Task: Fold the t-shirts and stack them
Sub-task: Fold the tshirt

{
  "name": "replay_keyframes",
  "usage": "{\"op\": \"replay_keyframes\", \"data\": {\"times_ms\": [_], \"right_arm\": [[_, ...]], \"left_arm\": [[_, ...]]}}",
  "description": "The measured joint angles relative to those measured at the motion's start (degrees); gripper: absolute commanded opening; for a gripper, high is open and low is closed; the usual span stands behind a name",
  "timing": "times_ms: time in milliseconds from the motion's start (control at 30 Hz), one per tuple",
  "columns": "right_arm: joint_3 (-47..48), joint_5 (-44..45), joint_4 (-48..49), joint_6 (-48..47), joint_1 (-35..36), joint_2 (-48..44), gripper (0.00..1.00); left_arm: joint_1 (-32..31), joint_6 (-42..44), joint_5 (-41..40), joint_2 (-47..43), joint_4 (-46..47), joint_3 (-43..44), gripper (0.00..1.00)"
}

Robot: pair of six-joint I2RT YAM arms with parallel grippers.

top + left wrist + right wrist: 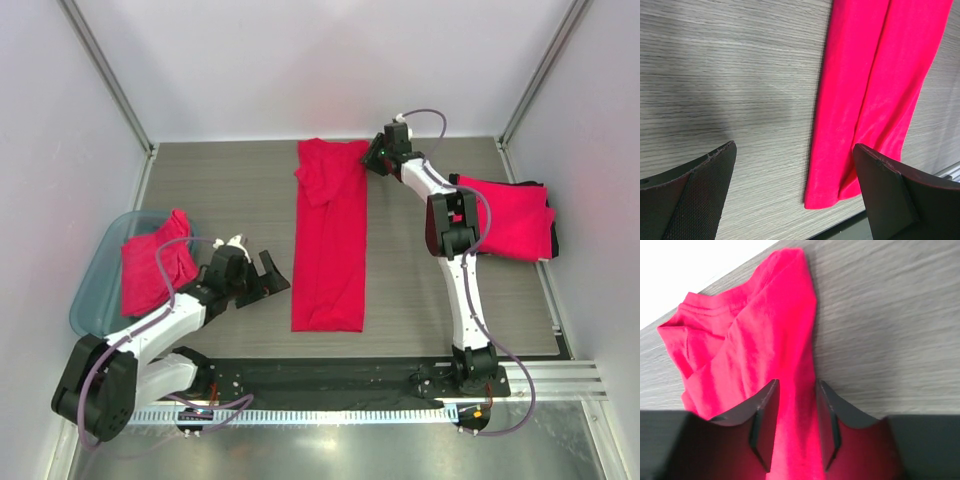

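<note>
White walls enclose a grey wood-grain table.

**Location of work items.** One long-folded t-shirt lies as a narrow strip through the table centre, running from 12 o'clock to 6 o'clock. A stack of folded t-shirts sits at 3 o'clock. A crumpled t-shirt rests in the teal bin at 8 o'clock.

**Gripper state.** The left gripper hovers at 8 o'clock, near the strip's near end, with its jaws spread wide and nothing between them. The right gripper is at the strip's 12 o'clock end, with its jaws part-closed astride a ridge of red cloth. Whether the pads actually bear on the cloth cannot be told.

**Handling.** The fabric is likely light, soft and limp. It will sag and drag, and stacked layers may slide apart. Take hold at an end corner, pinching all layers together near the collar end.

**Markings.** No brand, label or legible writing is visible.
</note>
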Motion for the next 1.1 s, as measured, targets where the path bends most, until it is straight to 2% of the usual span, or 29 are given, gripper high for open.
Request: {"op": "replay_keyframes", "data": {"times_ms": [100,200,267,333,500,567,600,633,767,800,833,900,933,1100], "right_arm": [[0.4,-1.4,-1.2,-2.2,-0.4,-0.2,0.44],[-5.7,-1.6,-0.3,-3.5,-0.6,-4.0,0.46],[-12.9,-1.3,-0.3,-4.5,-0.3,-9.0,0.48],[-20.2,-0.7,-0.2,-5.1,0.2,-14.3,0.56],[-40.8,3.7,1.9,-6.3,3.7,-32.5,0.66],[-47.8,7.7,2.2,-7.2,6.6,-40.2,0.78],[-51.2,10.4,3.0,-7.7,10.5,-44.1,0.85],[-54.2,12.8,3.3,-8.1,13.5,-47.6,0.99],[-67.4,20.6,4.5,-7.5,25.6,-62.4,1.00],[-70.8,21.2,4.6,-6.7,26.5,-65.9,0.95],[-73.6,21.6,4.4,-6.1,26.4,-68.7,0.85],[-78.6,21.2,4.5,-5.1,24.6,-72.2,0.77],[-80.9,20.8,4.8,-4.4,23.9,-73.3,0.68],[-95.0,15.0,2.9,0.2,23.6,-81.9,0.50]], "left_arm": [[-0.2,-0.1,-0.1,-0.1,0.0,0.0,1.00],[-0.2,-0.9,-1.6,-0.4,-0.1,0.0,1.00],[-0.2,-1.4,-2.3,-0.6,0.1,0.0,1.00],[-0.2,-1.5,-2.4,-0.3,0.2,0.0,1.00],[-0.2,-0.9,-2.4,1.1,0.9,0.0,1.00],[-0.2,-0.3,-2.4,1.1,1.8,0.0,0.99],[-0.3,-0.1,-2.4,1.0,2.3,0.0,1.00],[-0.4,0.1,-2.4,1.0,2.9,0.0,1.00],[-0.7,1.4,-2.4,0.0,4.6,-0.3,0.99],[-0.9,1.6,-2.3,-0.4,5.0,-0.5,1.00],[-1.0,1.8,-2.3,-1.1,5.5,-0.8,0.99],[-1.3,2.1,-2.1,-2.0,5.8,-1.2,1.00],[-1.4,2.4,-1.8,-2.4,6.0,-1.4,1.00],[-3.0,2.4,-0.5,-4.1,6.4,-2.1,0.91]]}}
